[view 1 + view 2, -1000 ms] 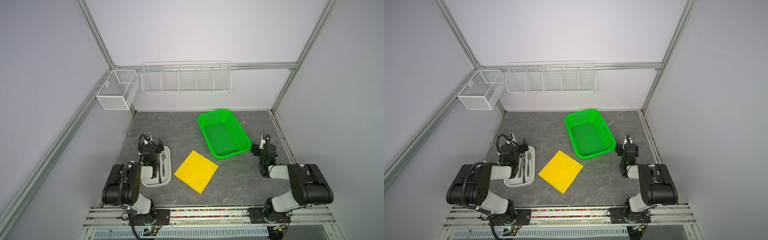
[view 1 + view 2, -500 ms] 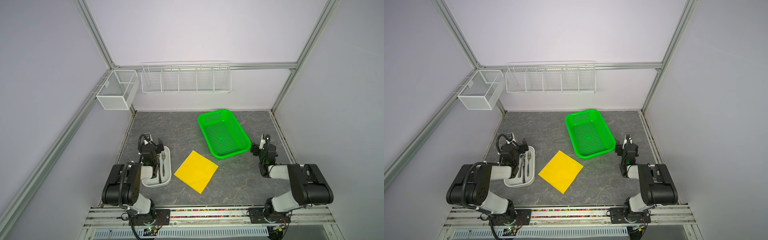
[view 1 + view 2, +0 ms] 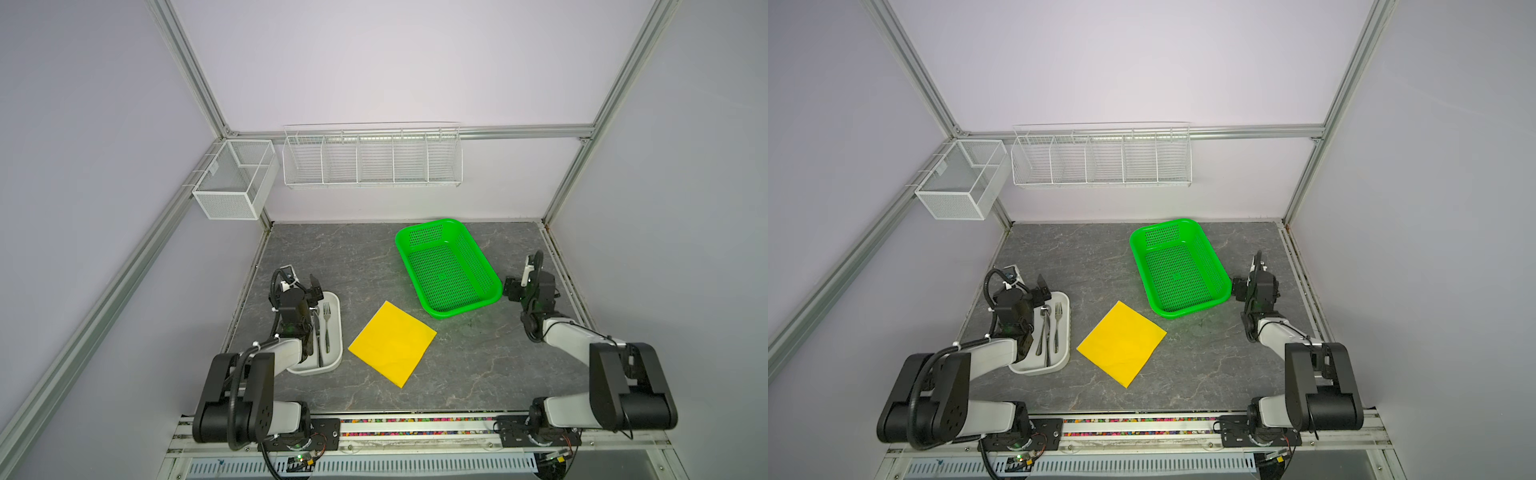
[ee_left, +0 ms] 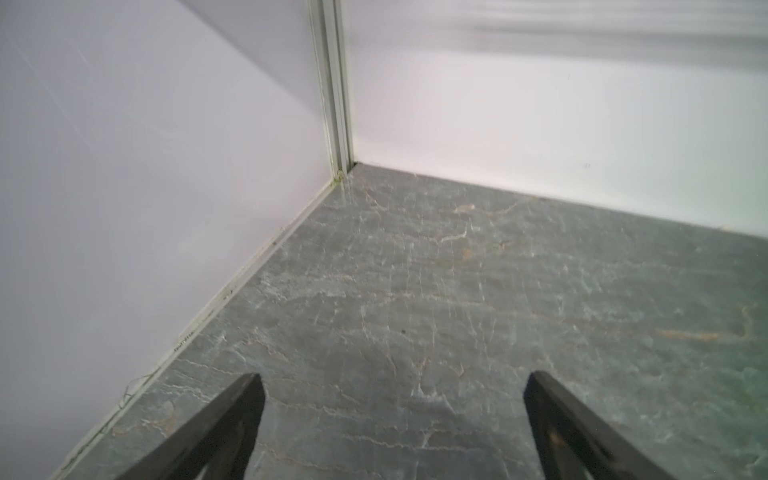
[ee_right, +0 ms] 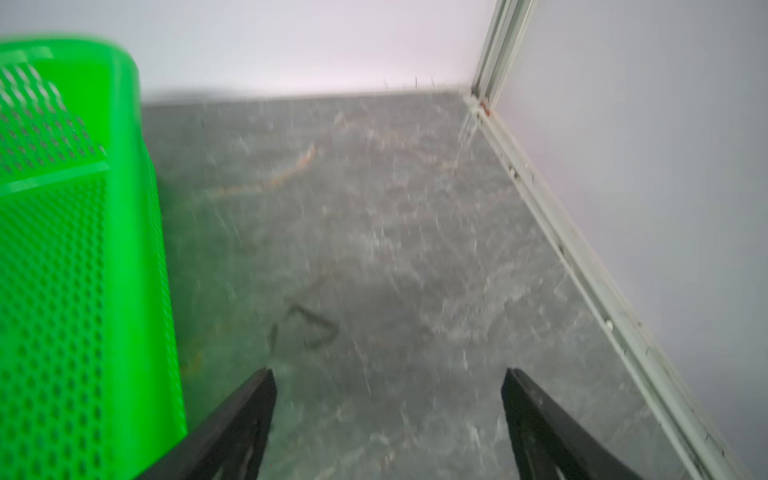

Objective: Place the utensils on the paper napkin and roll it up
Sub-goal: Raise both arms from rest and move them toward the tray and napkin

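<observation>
cutlery shows up only in the top views: the utensils (image 3: 1057,321) lie in the white tray (image 3: 1064,358) on the left, a fork (image 3: 327,328) and a spoon (image 3: 1045,310) side by side, partly hidden under my left arm's wrist. the paper napkin (image 3: 392,343) lies flat on the table (image 3: 332,257) just beside the tray, one corner pointing toward me, near the green basket (image 3: 412,277) but apart from it. neither wrist camera catches the tray, utensils or napkin. the left wrist view gives me only bare table and a corner of the enclosure, with the left gripper (image 4: 394,376) spread wide and holding nothing. the right wrist view is blurred; it shows the basket's wall close beside the right gripper (image 5: 388,370), whose jaws also stand wide apart and empty. both arms sit folded low, forearms reaching away from me, the left wrist over the tray's far end and the right wrist just beside the basket's near corner.
</observation>
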You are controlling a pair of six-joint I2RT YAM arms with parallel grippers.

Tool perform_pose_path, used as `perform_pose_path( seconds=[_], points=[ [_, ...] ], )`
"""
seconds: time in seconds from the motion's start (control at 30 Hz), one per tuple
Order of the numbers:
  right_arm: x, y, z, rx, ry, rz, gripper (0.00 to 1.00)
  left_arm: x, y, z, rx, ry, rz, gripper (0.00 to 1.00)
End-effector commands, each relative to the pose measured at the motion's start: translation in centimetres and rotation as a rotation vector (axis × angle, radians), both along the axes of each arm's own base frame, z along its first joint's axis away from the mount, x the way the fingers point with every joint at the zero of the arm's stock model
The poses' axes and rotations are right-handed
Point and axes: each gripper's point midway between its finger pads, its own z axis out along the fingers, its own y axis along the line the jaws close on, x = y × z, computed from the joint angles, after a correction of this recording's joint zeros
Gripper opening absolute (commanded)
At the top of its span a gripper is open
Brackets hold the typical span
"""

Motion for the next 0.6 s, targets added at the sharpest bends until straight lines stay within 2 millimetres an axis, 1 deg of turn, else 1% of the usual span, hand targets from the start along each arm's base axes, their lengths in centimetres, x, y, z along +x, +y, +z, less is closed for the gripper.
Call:
perform_pose_path(
  seconds=[0.0, 0.07, 0.1, 0.13, 0.2, 0.27, 0.3, 0.33, 0.37, 0.43, 0.5, 0.57],
  points=[
    [-1.8, 2.6, 1.0, 0.186, 0.245, 0.045, 0.88, -1.2, 1.3, 3.7, -0.133, -0.077, 0.096, 0.99],
    [-1.6, 7.1, 2.4, 0.322, 0.266, 0.253, 0.88, -2.3, 1.2, 5.6, -0.236, -0.115, 0.103, 0.99],
    [-1.8, 9.2, 3.4, 0.390, 0.261, 0.327, 0.88, -2.9, 0.8, 6.7, -0.261, -0.122, 0.076, 0.99],
    [-2.0, 10.8, 4.0, 0.444, 0.260, 0.382, 0.88, -3.4, 0.4, 7.5, -0.291, -0.129, 0.055, 0.99],
    [-2.8, 14.9, 5.6, 0.545, 0.279, 0.520, 0.88, -4.4, -1.0, 8.6, -0.369, -0.115, -0.017, 0.99],
    [-3.7, 18.0, 6.0, 0.562, 0.337, 0.587, 0.88, -5.0, -3.1, 9.2, -0.427, -0.070, -0.127, 0.99],
    [-4.7, 20.6, 6.2, 0.559, 0.367, 0.652, 0.88, -5.3, -4.2, 9.2, -0.463, -0.031, -0.178, 0.99],
    [-5.3, 22.1, 6.2, 0.554, 0.385, 0.680, 0.88, -5.5, -5.4, 9.3, -0.473, 0.005, -0.245, 1.00],
    [-5.9, 23.8, 5.9, 0.538, 0.413, 0.698, 0.88, -5.8, -6.8, 8.9, -0.487, 0.055, -0.313, 0.98],
    [-7.0, 26.5, 5.0, 0.491, 0.473, 0.716, 0.88, -6.5, -8.4, 8.1, -0.534, 0.154, -0.378, 0.96],
    [-8.3, 30.0, 4.1, 0.436, 0.532, 0.790, 0.88, -7.4, -9.9, 6.9, -0.577, 0.255, -0.429, 0.95],
    [-9.0, 32.8, 2.9, 0.399, 0.577, 0.848, 0.88, -8.4, -10.9, 5.6, -0.585, 0.342, -0.446, 0.96]
  ],
)
